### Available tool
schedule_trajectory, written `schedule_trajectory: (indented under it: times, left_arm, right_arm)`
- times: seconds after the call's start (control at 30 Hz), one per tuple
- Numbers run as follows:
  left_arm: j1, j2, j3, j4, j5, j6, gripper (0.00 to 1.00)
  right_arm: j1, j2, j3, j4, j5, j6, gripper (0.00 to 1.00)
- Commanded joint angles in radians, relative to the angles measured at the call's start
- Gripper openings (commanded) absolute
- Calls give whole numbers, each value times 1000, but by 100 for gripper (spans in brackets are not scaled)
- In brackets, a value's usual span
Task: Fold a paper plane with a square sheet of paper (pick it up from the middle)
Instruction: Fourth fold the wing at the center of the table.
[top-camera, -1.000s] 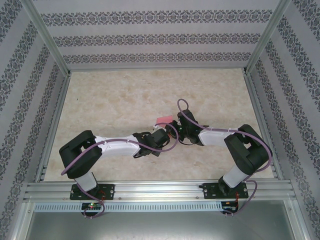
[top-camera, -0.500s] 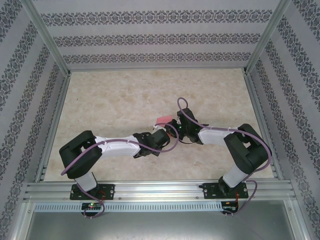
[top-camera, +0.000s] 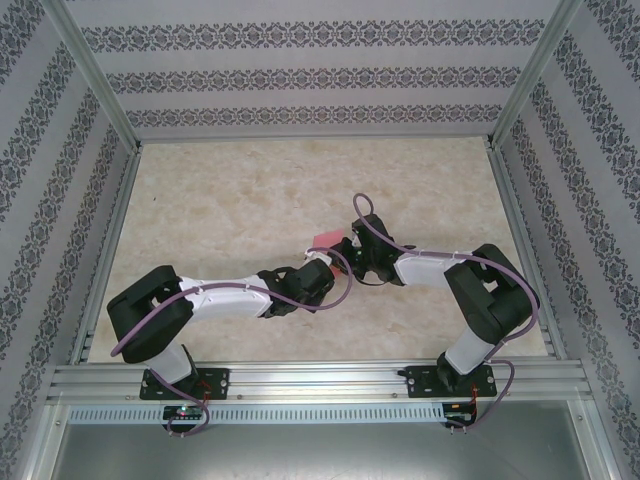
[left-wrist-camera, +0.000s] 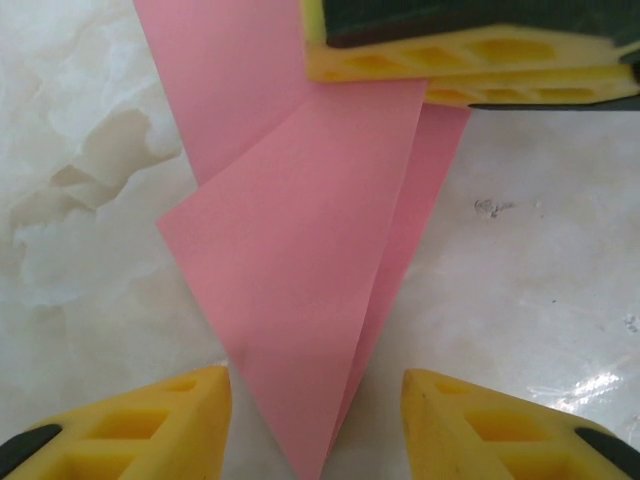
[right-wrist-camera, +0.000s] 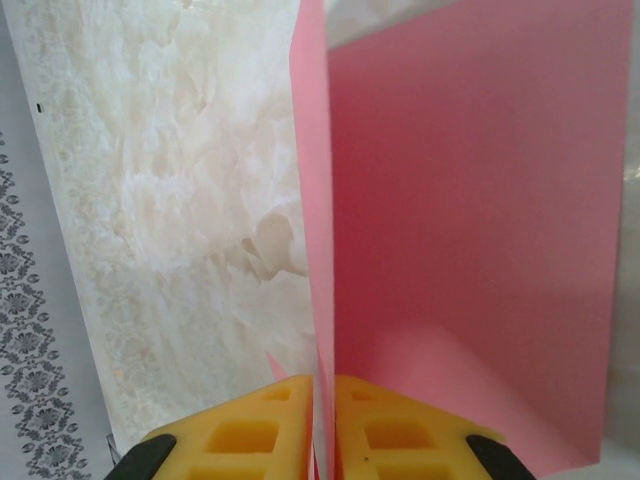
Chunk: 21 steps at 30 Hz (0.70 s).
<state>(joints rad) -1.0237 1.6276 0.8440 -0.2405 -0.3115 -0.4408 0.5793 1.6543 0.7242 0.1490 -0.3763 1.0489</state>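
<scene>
Your left gripper (left-wrist-camera: 315, 405) stands open, its yellow fingers (left-wrist-camera: 165, 425) apart on either side of the pointed tip of the thin pink-red sheet of paper (left-wrist-camera: 300, 250), and has hold of nothing. Your right gripper (right-wrist-camera: 322, 390) is pinched closed on an upright fold of that sheet. You'll find the partly folded sheet near the middle of the marbled beige bench (top-camera: 230, 200), between the two grippers, one triangular flap laid over another layer.
</scene>
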Motion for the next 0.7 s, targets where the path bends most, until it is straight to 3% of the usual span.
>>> schedule_trajectory:
  times: [0.0, 0.47, 0.67]
  left_arm:
    - [-12, 20, -5, 60, -21, 18, 48]
    - [-13, 74, 4, 42, -91, -11, 30]
    - [-13, 71, 10, 42, -92, -7, 28]
  right_arm:
    - [-14, 14, 25, 3, -25, -8, 14]
    - [-14, 24, 21, 17, -35, 1, 16]
    - [-13, 24, 21, 14, -35, 0, 17]
